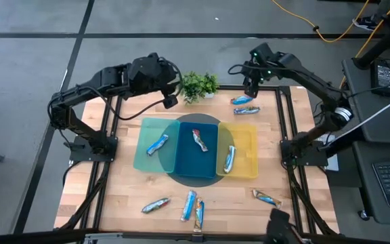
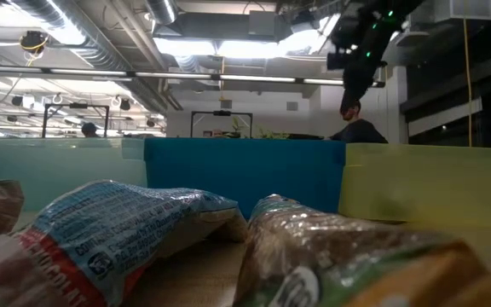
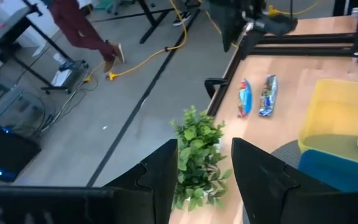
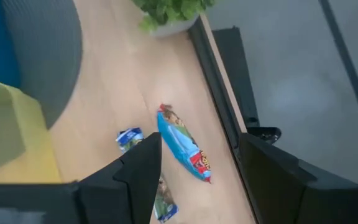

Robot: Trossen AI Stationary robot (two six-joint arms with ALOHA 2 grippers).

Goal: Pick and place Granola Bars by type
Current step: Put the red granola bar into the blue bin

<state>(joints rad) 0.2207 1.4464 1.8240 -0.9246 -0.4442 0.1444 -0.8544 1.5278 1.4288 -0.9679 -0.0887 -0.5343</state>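
Note:
Two blue-wrapped granola bars (image 1: pixel 242 100) (image 1: pixel 246 110) lie flat on the table's far right. My right gripper (image 1: pixel 252 87) hovers over them, open and slanting down; in its wrist view the farther bar (image 4: pixel 184 144) shows between the fingers, untouched. One bar lies in each tray: green (image 1: pixel 157 144), blue (image 1: pixel 199 139), yellow (image 1: pixel 229 158). Several more bars (image 1: pixel 189 205) lie near the front edge. My left gripper (image 1: pixel 171 100) is held open and empty in the air beside the potted plant (image 3: pixel 199 152).
The three trays, green (image 1: pixel 141 156), blue (image 1: pixel 195 163) and yellow (image 1: pixel 249 135), stand side by side on a dark round mat. The small plant (image 1: pixel 200 85) sits at the far edge. A black frame rail (image 4: pixel 219 93) runs along the table edge right beside the two bars.

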